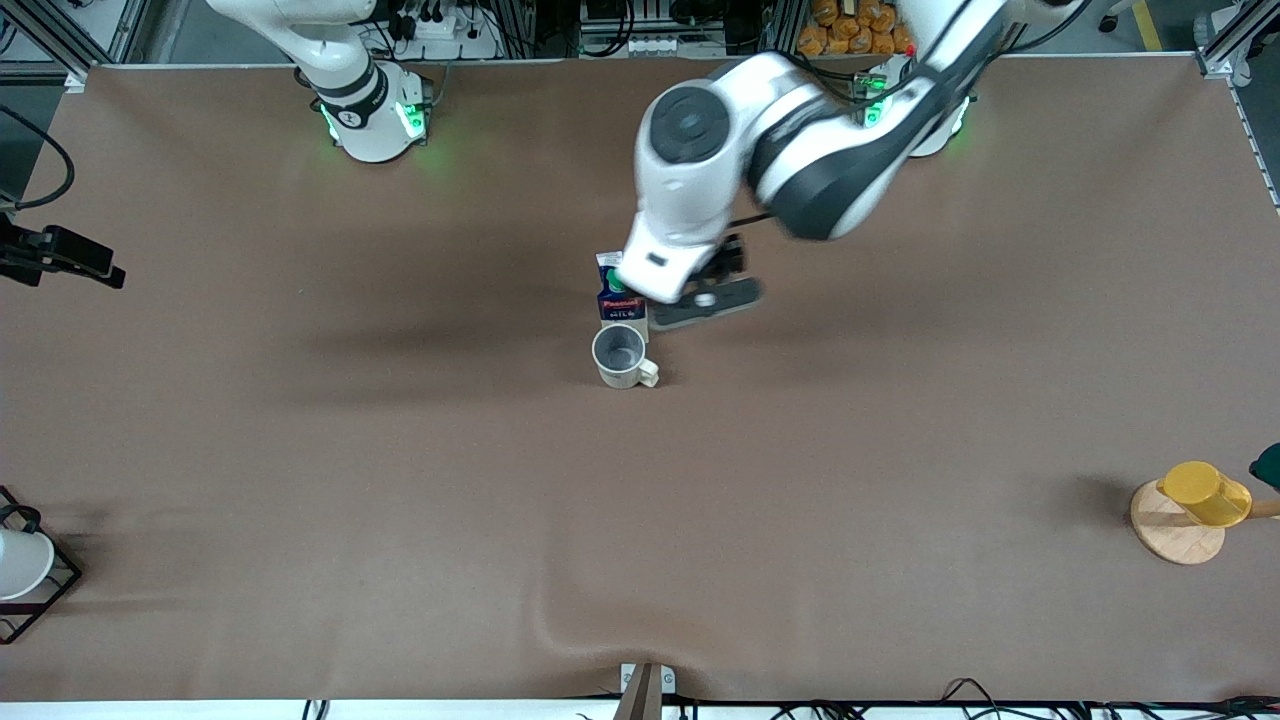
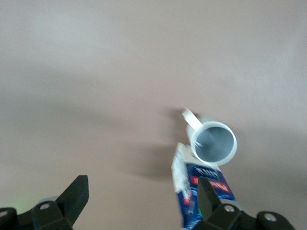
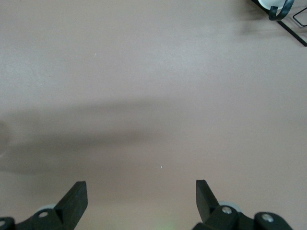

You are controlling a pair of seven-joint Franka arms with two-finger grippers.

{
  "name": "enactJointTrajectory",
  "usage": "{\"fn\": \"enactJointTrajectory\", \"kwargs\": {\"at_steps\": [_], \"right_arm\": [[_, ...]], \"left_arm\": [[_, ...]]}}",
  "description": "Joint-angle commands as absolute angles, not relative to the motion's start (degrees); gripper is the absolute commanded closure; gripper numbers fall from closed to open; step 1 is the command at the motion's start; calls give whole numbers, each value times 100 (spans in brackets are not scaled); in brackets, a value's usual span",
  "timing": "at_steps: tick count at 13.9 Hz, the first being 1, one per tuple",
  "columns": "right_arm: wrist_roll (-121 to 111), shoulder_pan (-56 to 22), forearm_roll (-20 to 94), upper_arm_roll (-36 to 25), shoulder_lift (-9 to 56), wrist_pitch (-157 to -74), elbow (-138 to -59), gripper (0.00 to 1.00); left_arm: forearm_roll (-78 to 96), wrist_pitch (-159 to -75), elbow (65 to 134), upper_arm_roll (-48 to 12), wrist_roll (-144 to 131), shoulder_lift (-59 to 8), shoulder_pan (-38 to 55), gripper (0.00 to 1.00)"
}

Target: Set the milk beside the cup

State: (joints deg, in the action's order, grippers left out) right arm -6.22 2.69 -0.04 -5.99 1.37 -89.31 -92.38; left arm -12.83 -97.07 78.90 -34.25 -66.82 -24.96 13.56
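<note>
The milk (image 1: 618,296), a dark blue carton with a red label, stands upright mid-table. The beige cup (image 1: 621,356) stands right beside it, nearer to the front camera, with its handle toward the left arm's end. My left gripper (image 1: 690,290) is over the table beside the milk, toward the left arm's end. In the left wrist view it (image 2: 142,184) is open and empty. There the milk (image 2: 192,191) stands outside the jaws beside one finger, close against the cup (image 2: 213,142). My right gripper (image 3: 141,189) is open and empty over bare table. It shows at the left edge of the front view.
A yellow cup on a wooden stand (image 1: 1195,500) is at the left arm's end, near the front edge. A white cup in a black wire rack (image 1: 25,570) is at the right arm's end, and the rack's corner shows in the right wrist view (image 3: 288,17).
</note>
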Motion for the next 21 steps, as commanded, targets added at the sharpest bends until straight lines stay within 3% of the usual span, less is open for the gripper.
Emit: {"fn": "enactJointTrajectory", "kwargs": {"at_steps": [1,8,9,12,14,17,21], "right_arm": [[-571,237,97,-633,229,-8877,-9070,0],[-527,211,132,-624,229,-8868,-8991,0],[-527,211,123,-624,220,-8842,-8922,0],[-527,193,123,-624,185,-8693,-8737,0],[-519,185,123,-615,176,-8500,-8710,0],[-510,193,123,-615,167,-8245,-8561,0],[412,193,202,-615,176,-8244,-8491,0]], "left_arm": [[-845,-9212,8130,-3507,-6208,-1654,538,0],[-756,-8394,8323,-3446,-3880,-661,-843,0],[-721,-8385,8315,-3167,-3432,-511,-861,0],[-36,-8218,8358,-1508,-2599,-81,-389,0],[0,-8174,8464,-855,-1008,26,-229,0],[-105,-8348,8447,-493,-137,-35,-255,0],[-246,-8534,8455,-492,826,-61,-272,0]]}}
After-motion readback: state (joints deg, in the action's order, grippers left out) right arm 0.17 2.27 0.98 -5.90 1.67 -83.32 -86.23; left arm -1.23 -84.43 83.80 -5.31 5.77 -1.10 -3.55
